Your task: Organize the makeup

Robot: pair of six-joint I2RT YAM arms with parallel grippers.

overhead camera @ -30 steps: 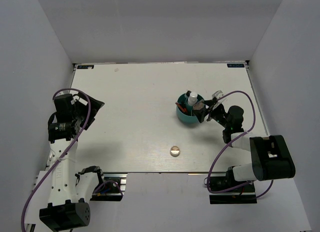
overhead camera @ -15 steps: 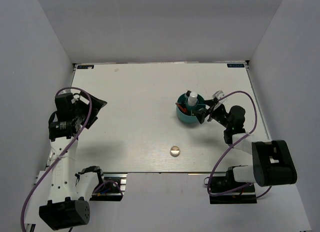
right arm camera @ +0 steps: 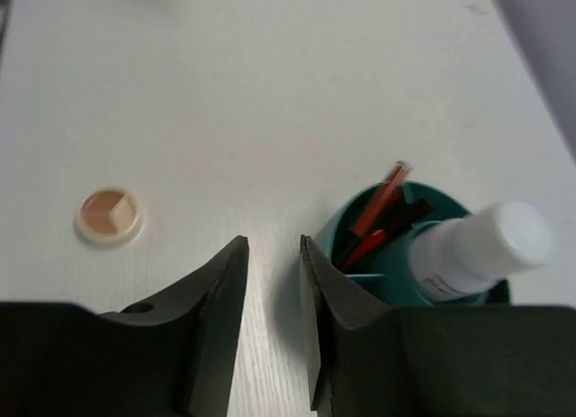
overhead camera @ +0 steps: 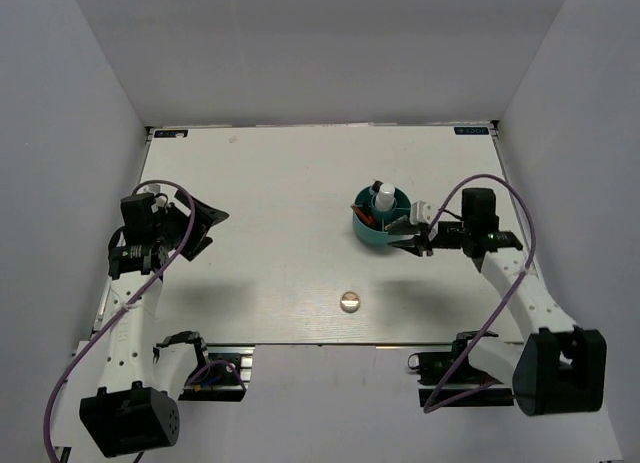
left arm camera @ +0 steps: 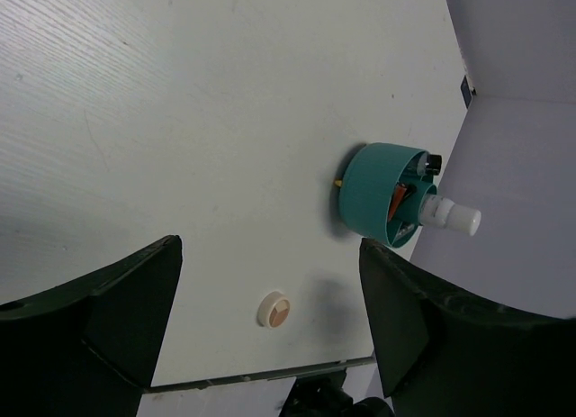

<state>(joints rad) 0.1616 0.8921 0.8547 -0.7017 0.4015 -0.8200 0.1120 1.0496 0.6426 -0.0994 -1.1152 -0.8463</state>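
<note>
The teal cup [overhead camera: 378,233] stands right of the table's middle. In it are the white bottle [overhead camera: 384,197] and red and black sticks [right arm camera: 379,203]. The round compact [overhead camera: 349,301] lies alone near the front edge, and it also shows as the compact [left arm camera: 274,310] and the compact [right arm camera: 108,216]. My right gripper [overhead camera: 409,235] sits just beside the cup's near-right wall. In the right wrist view this right gripper [right arm camera: 272,249] has a narrow gap with nothing in it, next to the cup [right arm camera: 382,289]. My left gripper [overhead camera: 212,233] hangs wide open at the far left, and the left gripper [left arm camera: 270,244] is empty.
White walls close in the table [overhead camera: 270,183] at the back and both sides. The arms' bases and purple cables sit at the near edge. In the left wrist view the cup [left arm camera: 371,192] and bottle [left arm camera: 447,215] stand near the right wall.
My right gripper has drawn back from above the cup's right rim to its near-right side, and its jaws have narrowed. The left gripper has shifted a little right.
</note>
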